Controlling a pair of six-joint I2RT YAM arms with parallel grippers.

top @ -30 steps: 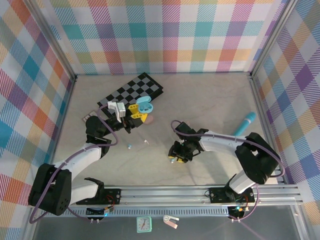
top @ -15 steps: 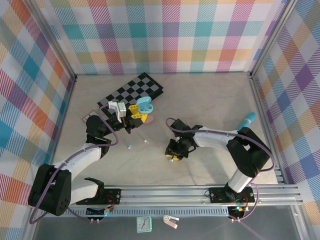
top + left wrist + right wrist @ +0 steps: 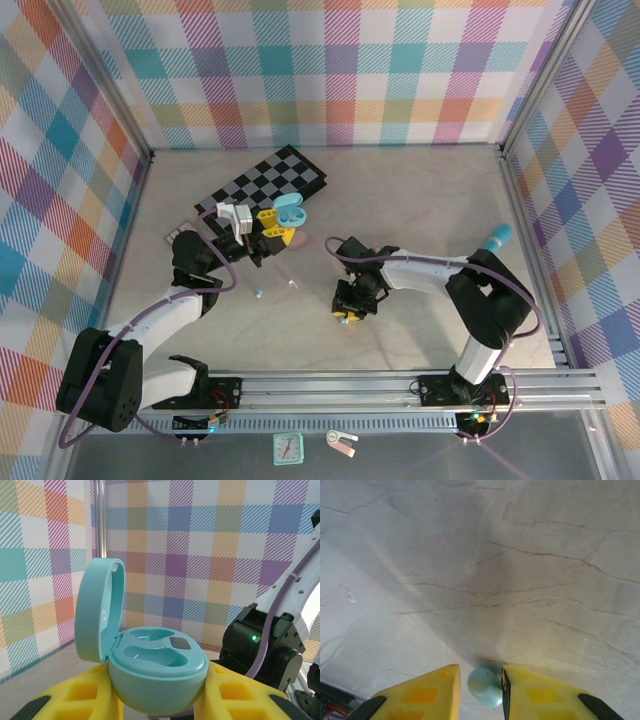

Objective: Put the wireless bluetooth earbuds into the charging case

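Item: teal earbud [image 3: 486,686], lying on the table [image 3: 530,555] between the narrowly parted fingers of our right gripper [image 3: 481,672], touching one; we judge it light, slick, best pinched across its body; left gripper [image 3: 157,702] clamps the open charging case [image 3: 157,672].

The lower edge of the wrist view cuts off the yellow fingers [image 3: 70,700] of my left gripper [image 3: 157,692] but not the underside of the teal charging case [image 3: 157,672] between them. My right gripper [image 3: 481,680] is cropped likewise. The teal earbud [image 3: 485,686] there shows a rounded end, and I cannot tell whether both pads touch it. From above, one speck [image 3: 258,293] and another speck [image 3: 292,284] are too small to name. My right arm [image 3: 470,285] hides the teal cylinder's [image 3: 497,238] near end.
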